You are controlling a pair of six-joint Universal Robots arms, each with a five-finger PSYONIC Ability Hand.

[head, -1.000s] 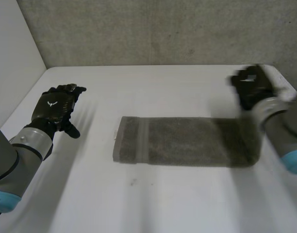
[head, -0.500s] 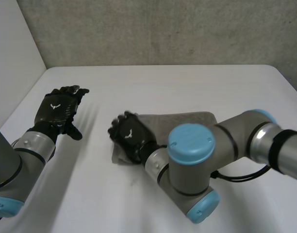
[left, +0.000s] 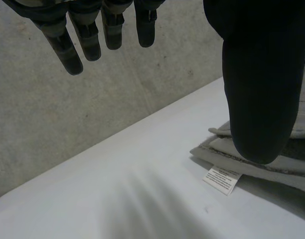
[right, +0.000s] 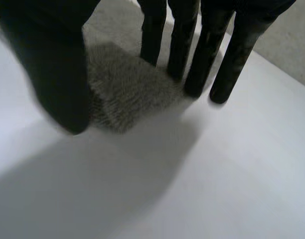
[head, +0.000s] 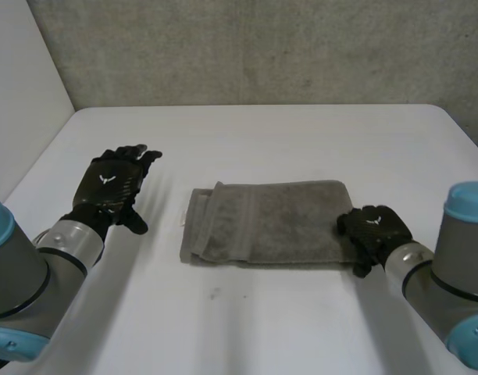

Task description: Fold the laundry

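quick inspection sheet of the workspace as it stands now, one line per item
surface: white table, one towel lying on it
job's things: grey towel, folded into a band, flat near the table's middle; white label at its left end
clutter: nothing seen
hands: left hand open, above the table to the left of the towel, apart from it; right hand partly open, fingers bent, at the towel's right end
cables: nothing seen
surroundings: grey wall behind the table; white panel along its left side
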